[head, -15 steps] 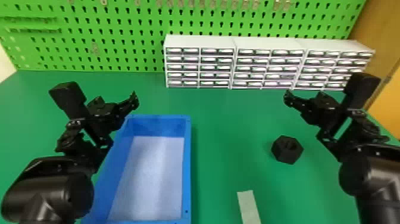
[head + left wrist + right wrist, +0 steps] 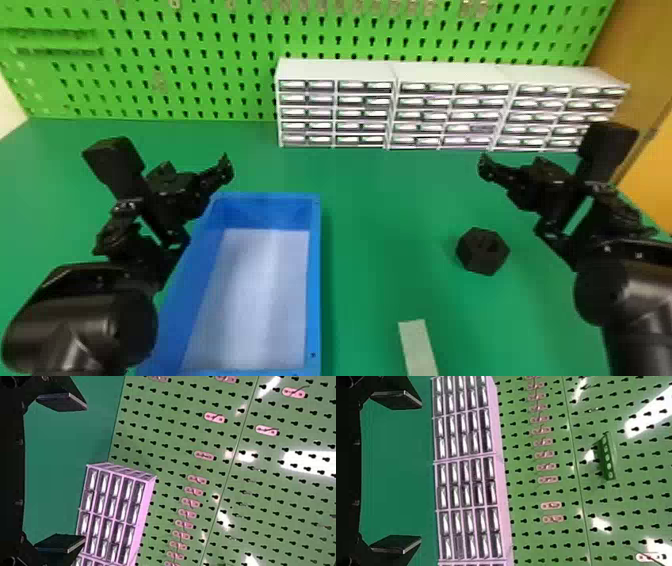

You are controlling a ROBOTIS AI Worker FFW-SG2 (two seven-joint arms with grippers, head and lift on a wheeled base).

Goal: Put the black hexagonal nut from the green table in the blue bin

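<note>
Observing both grippers over the table [image 2: 390, 200], each released. Left gripper [image 2: 171, 162]: fingers [image 2: 61, 402] spread wide in its wrist view, a broad gap between them. Position: above the bin's far-left corner, on the side toward the table's left edge. Right gripper [image 2: 547, 159]: likewise unclenched, fingers [image 2: 397, 399] well apart, nothing in its grasp. Position: over the table's right-hand part, beyond the nut and toward the table's right edge.

Nut [image 2: 482, 251]: on the table surface, black, six-sided, its hole visible. Lies right of the bin, well apart from it, and closer to the table's right edge than the bin is. Right gripper is near the nut, apart from it.

Bin [image 2: 315, 280]: blue, open-topped, pale floor inside, standing on the left-hand part of the table. Its long sides run from the near side toward the far edge.

Also noted: a pale strip [image 2: 417, 345] flat on the table, between bin and nut but nearer the viewer than the nut. White drawers [image 2: 395, 107] stand in a row along the table's far edge, running toward the far-right corner. Pegboard [image 2: 200, 70], green, rises behind that edge; small hooks [image 2: 548, 479] are fixed to it.
</note>
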